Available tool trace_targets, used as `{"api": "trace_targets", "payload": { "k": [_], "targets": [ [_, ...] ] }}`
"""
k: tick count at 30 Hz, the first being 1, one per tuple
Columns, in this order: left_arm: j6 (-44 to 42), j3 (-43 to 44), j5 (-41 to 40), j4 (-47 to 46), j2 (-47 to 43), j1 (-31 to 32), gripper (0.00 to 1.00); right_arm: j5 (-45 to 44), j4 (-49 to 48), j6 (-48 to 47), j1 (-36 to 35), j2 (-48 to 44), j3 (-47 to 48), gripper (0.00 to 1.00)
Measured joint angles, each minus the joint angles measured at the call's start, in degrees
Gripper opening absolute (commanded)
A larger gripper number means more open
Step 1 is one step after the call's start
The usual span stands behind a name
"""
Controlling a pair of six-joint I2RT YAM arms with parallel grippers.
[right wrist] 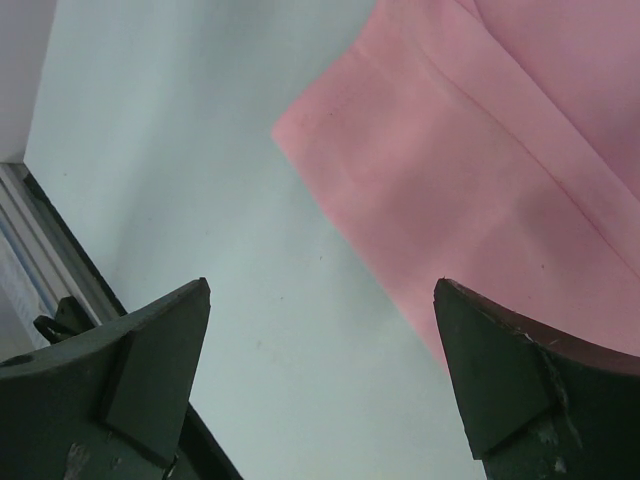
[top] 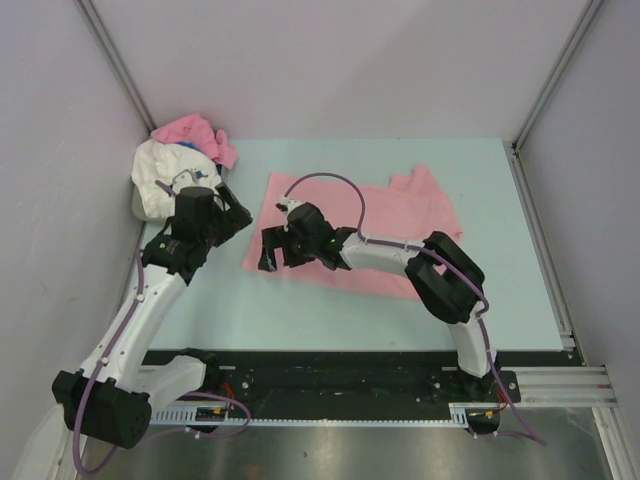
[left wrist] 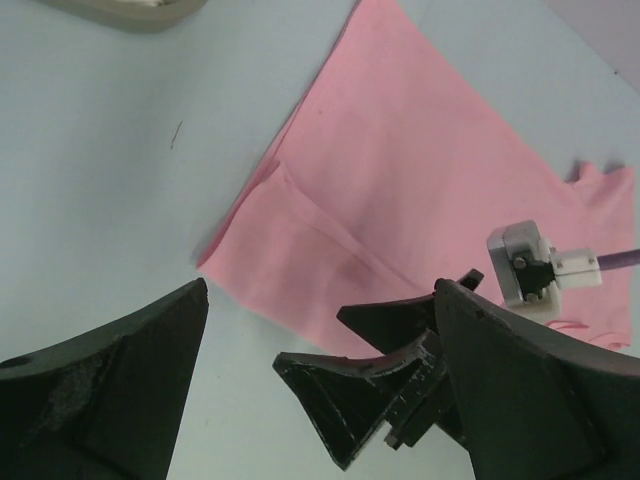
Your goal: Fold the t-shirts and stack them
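A light-pink t-shirt (top: 370, 230) lies flat across the middle of the pale table, its near-left corner by both grippers. In the back left corner a white t-shirt (top: 160, 180) with a small blue print sits bunched, with a crumpled pink t-shirt (top: 195, 133) on top of it. My left gripper (top: 238, 208) hangs open just left of the flat shirt's left edge (left wrist: 400, 180). My right gripper (top: 282, 262) is open over that shirt's near-left corner (right wrist: 480, 150), one fingertip above cloth and the other above bare table. Neither holds anything.
The two grippers are close together; the right gripper's fingers (left wrist: 370, 400) show in the left wrist view. Grey walls close in the table (top: 300, 310) at the left, back and right. A metal rail (top: 545, 250) runs along the right edge.
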State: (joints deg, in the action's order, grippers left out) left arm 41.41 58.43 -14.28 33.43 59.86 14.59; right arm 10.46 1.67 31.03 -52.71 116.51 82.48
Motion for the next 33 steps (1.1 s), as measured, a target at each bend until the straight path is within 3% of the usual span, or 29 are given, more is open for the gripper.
{"api": "trace_targets", "payload": {
  "k": [7, 15, 25, 33],
  "targets": [
    [0.0, -3.0, 0.8, 0.2, -0.5, -0.2, 1.00, 0.5, -1.0, -0.3, -2.1, 5.6, 0.8, 1.00],
    [0.0, -4.0, 1.0, 0.0, -2.0, -0.4, 1.00, -2.8, -0.6, -4.2, -7.0, 5.1, 0.0, 1.00],
    [0.0, -5.5, 1.2, 0.1, -4.3, -0.5, 1.00, -7.5, 2.7, -6.5, -19.1, 0.0, -6.0, 1.00],
    [-0.3, -8.0, 4.0, -2.9, -4.7, -0.5, 1.00, -17.0, 8.7, -6.3, -20.5, -9.6, -13.6, 1.00]
  ]
}}
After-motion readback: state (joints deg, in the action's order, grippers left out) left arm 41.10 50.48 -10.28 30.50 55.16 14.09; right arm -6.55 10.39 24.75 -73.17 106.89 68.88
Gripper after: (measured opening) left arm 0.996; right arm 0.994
